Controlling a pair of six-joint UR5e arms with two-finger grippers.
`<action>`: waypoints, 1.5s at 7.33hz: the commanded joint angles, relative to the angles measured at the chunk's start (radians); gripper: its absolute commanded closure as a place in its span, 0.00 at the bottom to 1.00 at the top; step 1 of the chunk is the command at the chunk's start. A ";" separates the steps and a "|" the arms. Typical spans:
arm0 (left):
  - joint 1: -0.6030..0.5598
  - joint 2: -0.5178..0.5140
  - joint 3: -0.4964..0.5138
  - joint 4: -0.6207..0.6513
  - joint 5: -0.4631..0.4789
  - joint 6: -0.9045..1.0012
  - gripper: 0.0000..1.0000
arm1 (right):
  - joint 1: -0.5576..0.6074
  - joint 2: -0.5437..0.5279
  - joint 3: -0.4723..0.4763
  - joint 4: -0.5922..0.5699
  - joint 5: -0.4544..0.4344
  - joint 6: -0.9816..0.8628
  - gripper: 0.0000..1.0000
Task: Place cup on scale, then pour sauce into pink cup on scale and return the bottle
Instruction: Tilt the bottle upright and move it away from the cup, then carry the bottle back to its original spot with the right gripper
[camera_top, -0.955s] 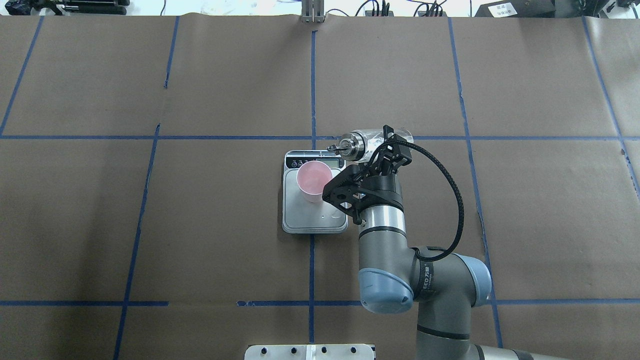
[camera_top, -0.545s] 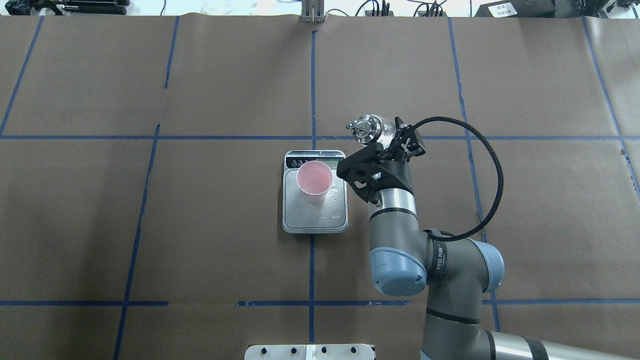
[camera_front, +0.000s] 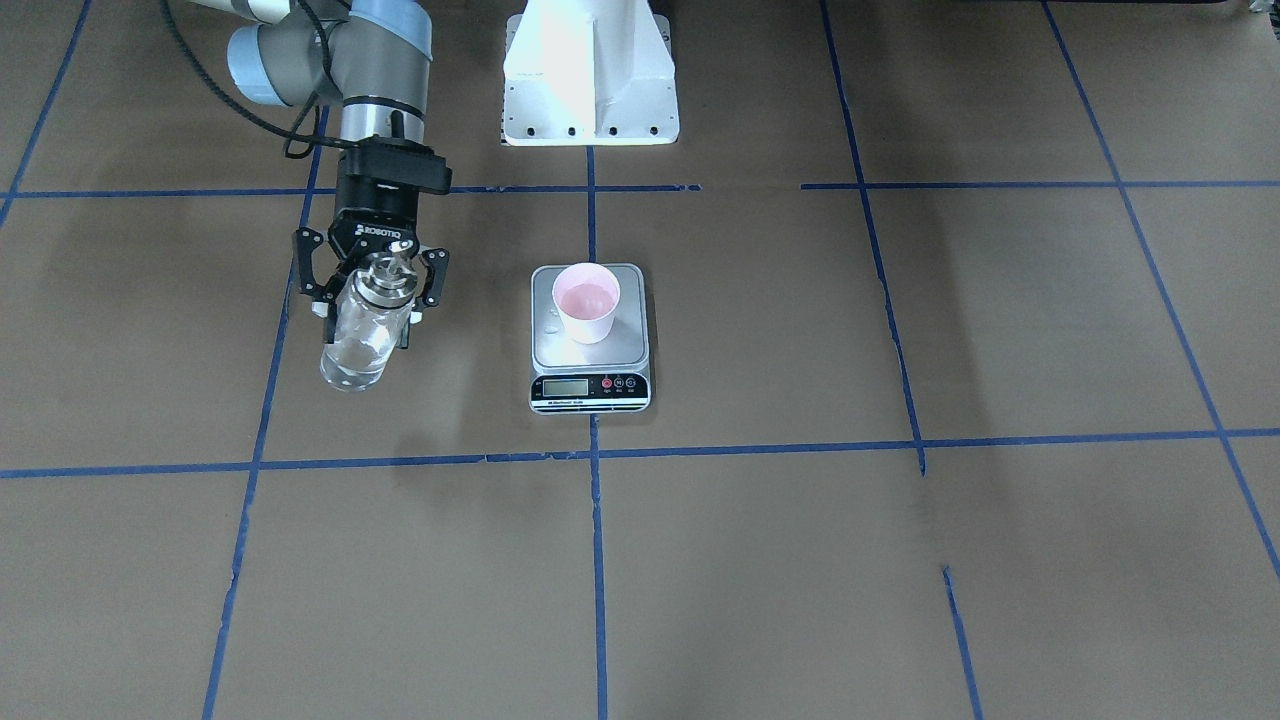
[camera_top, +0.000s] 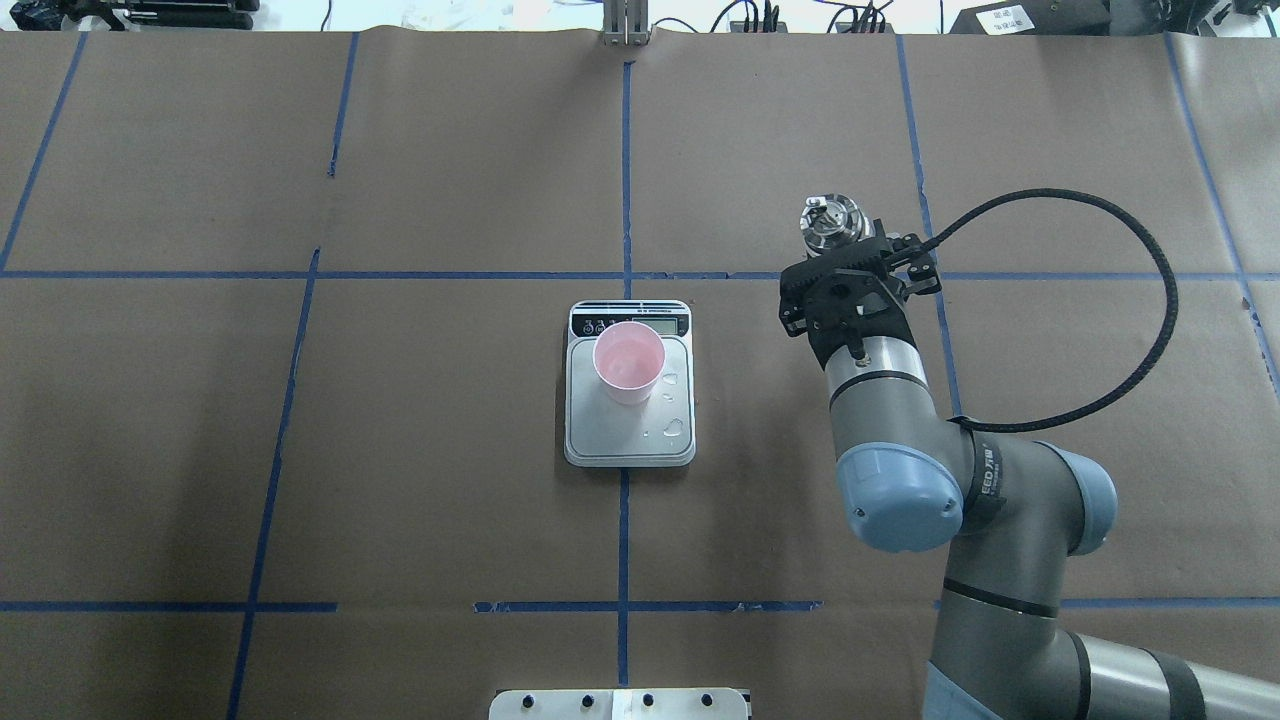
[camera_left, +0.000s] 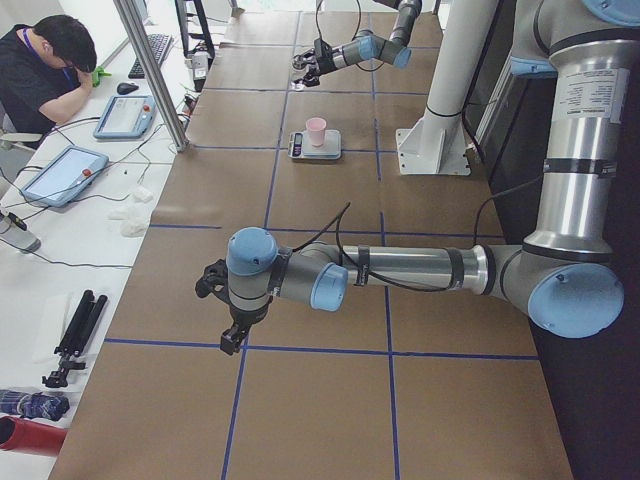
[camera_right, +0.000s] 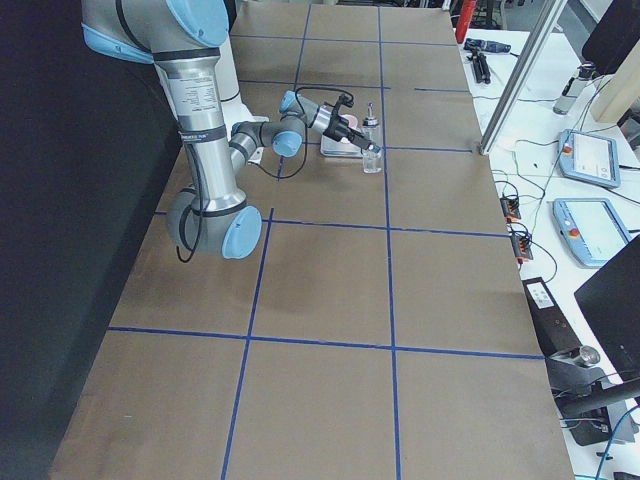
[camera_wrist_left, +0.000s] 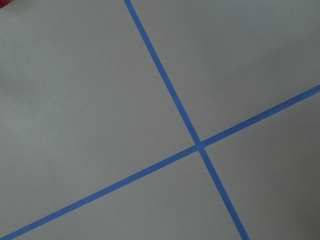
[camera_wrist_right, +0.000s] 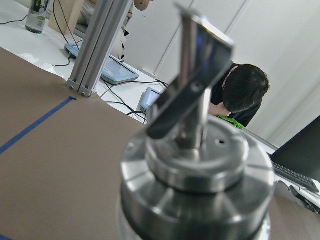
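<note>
1. Right tool (camera_front: 366, 308): clenched on the bottle (camera_front: 352, 356), with 1 finger on each side of the glass just below the silver collar. The wrist comes in level from the robot side.

2. Bottle axis: still tilted, the top leaning toward the scale. The overhead view looks almost straight down on the spout, and the front view shows the body aslant. Clear sauce (camera_front: 348, 368) sits in the lower part of the glass.

3. Governing relation: the bottle base against the worktop (camera_front: 760, 560) directly beneath it. The base is off the paper, and the front view shows it hanging clear. Judgement: pouring looks complete and the return step is in hand. The next move carries the bottle farther sideways from the scale, still held in the air. A tilt at release risks a topple, because the bottle is tall and narrow.

4. Scale (camera_front: 628, 348): well apart from the bottle, toward the robot's left. The cup (camera_front: 588, 312) stands upright on the platform. A few drops (camera_top: 676, 427) lie on the platform on the side nearer the bottle.

5. Left tool (camera_left: 228, 335): farthest from the bottle, near the worktop's left end. Whether it is released or clenched cannot be told. The right arm is the only one placed for the set-down.
</note>
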 joint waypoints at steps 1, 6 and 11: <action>-0.001 0.002 -0.013 0.000 0.001 0.000 0.00 | 0.009 -0.071 0.036 0.001 0.074 0.276 1.00; 0.001 0.004 -0.016 -0.003 -0.002 -0.003 0.00 | 0.083 -0.191 0.037 0.001 0.249 0.424 1.00; 0.001 0.004 -0.030 -0.003 0.000 -0.003 0.00 | 0.070 -0.191 -0.024 0.004 0.221 0.570 1.00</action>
